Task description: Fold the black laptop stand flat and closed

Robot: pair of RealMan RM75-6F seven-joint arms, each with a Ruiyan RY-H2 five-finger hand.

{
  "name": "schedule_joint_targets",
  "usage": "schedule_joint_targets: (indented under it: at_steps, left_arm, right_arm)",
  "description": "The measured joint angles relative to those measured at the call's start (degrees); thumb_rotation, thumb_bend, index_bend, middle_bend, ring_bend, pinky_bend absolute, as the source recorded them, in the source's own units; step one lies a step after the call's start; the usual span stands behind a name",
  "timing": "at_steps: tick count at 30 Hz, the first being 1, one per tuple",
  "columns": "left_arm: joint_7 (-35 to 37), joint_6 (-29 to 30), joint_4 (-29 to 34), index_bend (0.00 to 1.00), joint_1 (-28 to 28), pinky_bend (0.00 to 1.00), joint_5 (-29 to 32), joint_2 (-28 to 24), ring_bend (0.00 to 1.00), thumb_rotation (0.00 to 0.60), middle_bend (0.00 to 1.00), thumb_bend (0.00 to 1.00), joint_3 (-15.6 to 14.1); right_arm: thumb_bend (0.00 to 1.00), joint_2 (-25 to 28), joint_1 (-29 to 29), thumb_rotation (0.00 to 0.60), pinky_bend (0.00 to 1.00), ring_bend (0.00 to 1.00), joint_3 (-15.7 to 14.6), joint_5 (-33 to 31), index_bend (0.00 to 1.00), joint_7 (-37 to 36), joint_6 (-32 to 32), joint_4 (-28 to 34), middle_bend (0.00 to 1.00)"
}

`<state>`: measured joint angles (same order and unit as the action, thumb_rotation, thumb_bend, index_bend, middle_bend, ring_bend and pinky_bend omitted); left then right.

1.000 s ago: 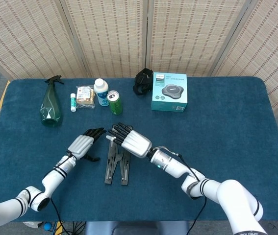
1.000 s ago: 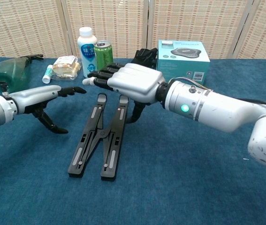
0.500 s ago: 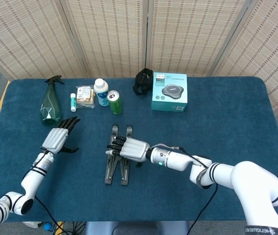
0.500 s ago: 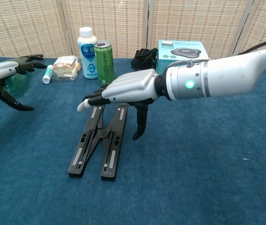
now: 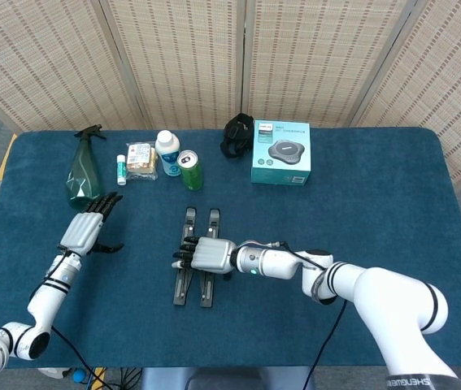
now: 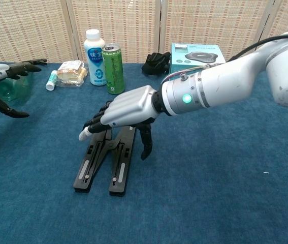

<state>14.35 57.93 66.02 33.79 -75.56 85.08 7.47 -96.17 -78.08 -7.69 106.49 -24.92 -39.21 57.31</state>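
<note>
while chest view shows right hand (image 6: 126,108) fingers spread, ungrasping, head view hides stand (image 5: 195,268) gap.

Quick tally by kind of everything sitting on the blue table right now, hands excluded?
Bottles: 2, a green spray bottle and a white capped bottle
Cans: 1, green drink can
Boxes: 1, teal carton
Small white tubes: 1
Snack packets: 1
Black laptop stands: 1
Black bundles: 1
Total: 8

Right hand (image 6: 126,108) lower over stand (image 6: 105,160)
</note>
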Motion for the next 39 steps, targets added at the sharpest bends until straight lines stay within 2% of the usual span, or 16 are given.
schedule_joint_targets:
  at_steps: [7,19,24,31,39]
  left_arm:
    - [1.0,-0.2,-0.9,0.00,-0.5,0.03,-0.2,0.2,0.00,0.600,0.00,0.14,-0.1]
    - [2.4,-0.2,-2.1,0.00,-0.9,0.03,-0.6,0.8,0.00,0.600,0.00,0.14,0.1]
    - [2.9,-0.4,-2.5,0.00,-0.9,0.03,-0.9,0.8,0.00,0.600,0.00,0.14,0.1]
    - [3.2,-0.2,-2.7,0.00,-1.1,0.03,-1.1,0.9,0.00,0.600,0.00,0.14,0.2]
    - [3.4,-0.1,-2.5,0.00,-1.2,0.03,-1.3,0.8,0.00,0.600,0.00,0.14,0.2]
  right_arm:
    - [0.00,-2.2,-1.7,0.600,0.00,0.00,-2.1,1.1,0.00,-2.6,0.0,-3.8,0.00]
    - [0.06,-5.2,-3.7,0.600,0.00,0.00,-3.4,0.8,0.00,-5.7,0.3,-8.3,0.03]
    - [0.12,-6.1,-4.3,0.600,0.00,0.00,-3.6,0.7,0.00,-6.6,0.1,-9.6,0.08]
    - [0.14,-7.2,-4.8,0.600,0.00,0.00,-4.3,0.6,0.00,-7.8,-0.3,-11.4,0.18]
    - [0.21,-7.9,-4.7,0.600,0.00,0.00,-4.8,0.4,0.03,-8.4,-1.6,-12.9,0.24]
